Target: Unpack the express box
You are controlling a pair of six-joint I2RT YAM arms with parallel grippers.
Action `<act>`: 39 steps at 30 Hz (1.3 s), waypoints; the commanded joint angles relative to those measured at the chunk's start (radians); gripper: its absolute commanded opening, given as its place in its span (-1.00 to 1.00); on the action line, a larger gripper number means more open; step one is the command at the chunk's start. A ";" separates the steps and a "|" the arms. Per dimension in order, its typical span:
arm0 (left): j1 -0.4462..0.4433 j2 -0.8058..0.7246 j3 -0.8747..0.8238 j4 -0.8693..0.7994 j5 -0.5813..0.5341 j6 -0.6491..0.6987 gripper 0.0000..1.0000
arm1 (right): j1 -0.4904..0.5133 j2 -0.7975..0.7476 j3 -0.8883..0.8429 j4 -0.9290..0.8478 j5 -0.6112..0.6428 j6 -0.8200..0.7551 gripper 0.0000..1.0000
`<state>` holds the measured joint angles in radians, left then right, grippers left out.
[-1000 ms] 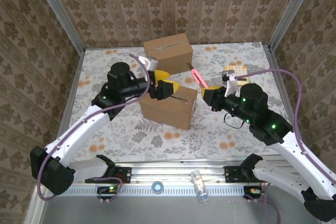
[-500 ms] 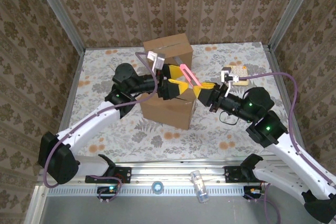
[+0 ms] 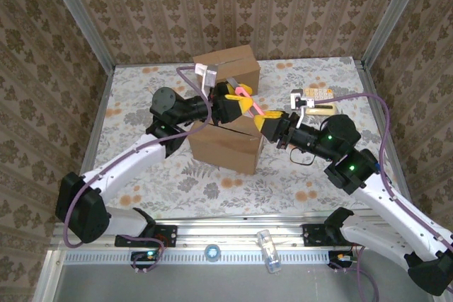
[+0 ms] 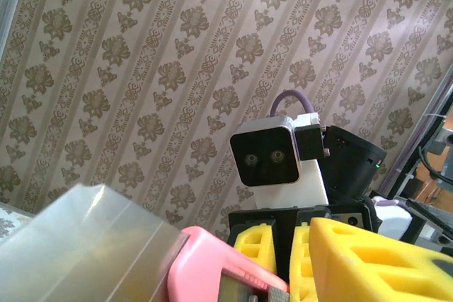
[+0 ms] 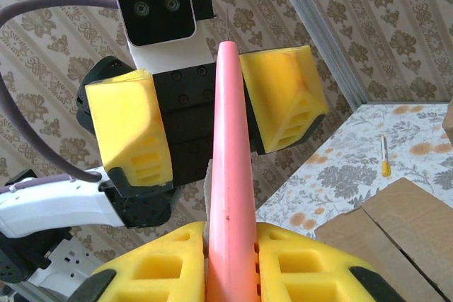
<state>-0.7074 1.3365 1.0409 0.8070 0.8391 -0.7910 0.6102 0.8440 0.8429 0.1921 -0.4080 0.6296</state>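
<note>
We find the right gripper (image 5: 230, 249) clamped on one end of the pink tool (image 5: 228, 125), which we judge to be a cutter. The tool's free end points at the left gripper (image 3: 239, 100). The left fingers (image 5: 131, 129) stand apart on either side of that end, one with a clear gap, so we judge that no second grip exists yet. The express box (image 3: 225, 145) rests on the table (image 3: 134, 97) directly below both grippers with its top flaps shut, and a second box (image 3: 228, 67) stands behind it. The main hazard is a premature release: if the right jaws part before the left jaws seat, the tool will fall onto the flaps. An off-centre closure could twist the tool and lever it out of both grips. The two sets of fingers are also near enough to collide. We cannot tell whether a blade is exposed.
</note>
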 commanded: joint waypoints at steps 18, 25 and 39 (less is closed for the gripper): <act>-0.006 0.006 0.024 0.018 -0.006 -0.012 -1.00 | -0.013 0.075 0.150 -0.181 -0.138 -0.066 -0.56; -0.006 -0.009 0.031 -0.048 0.011 0.011 -1.00 | -0.020 0.132 0.294 -0.409 -0.204 -0.190 -0.01; -0.005 -0.016 0.044 -0.092 0.008 0.028 -1.00 | -0.033 0.156 0.300 -0.441 -0.284 -0.244 -0.42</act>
<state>-0.7197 1.3312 1.0538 0.7238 0.8803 -0.8104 0.5720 1.0046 1.1175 -0.2447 -0.6048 0.3965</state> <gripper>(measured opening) 0.146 0.300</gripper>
